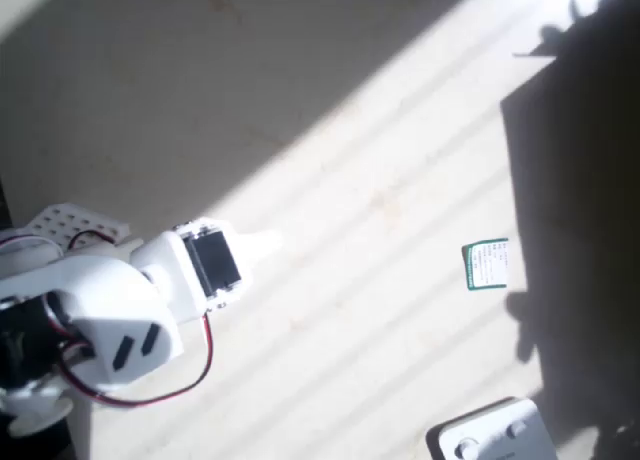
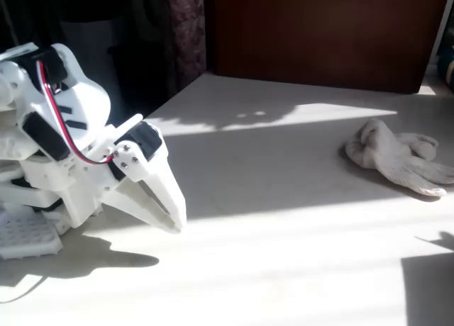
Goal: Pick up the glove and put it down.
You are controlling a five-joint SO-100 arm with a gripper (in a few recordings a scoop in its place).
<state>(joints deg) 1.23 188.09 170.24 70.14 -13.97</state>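
The cream knitted glove (image 2: 397, 156) lies crumpled on the table at the right of the fixed view, partly in sunlight, with its stubby fingers pointing right. My white gripper (image 2: 174, 221) rests low at the left, far from the glove, its tips together just above the tabletop with nothing between them. From above, the gripper (image 1: 266, 244) points right from the folded arm at the left edge.
A small green-and-white card (image 1: 487, 264) lies flat on the table right of the gripper. A white plastic part (image 1: 490, 435) sits at the bottom edge. A dark shadow covers the table's right side. A dark wooden panel (image 2: 319, 35) stands behind the table.
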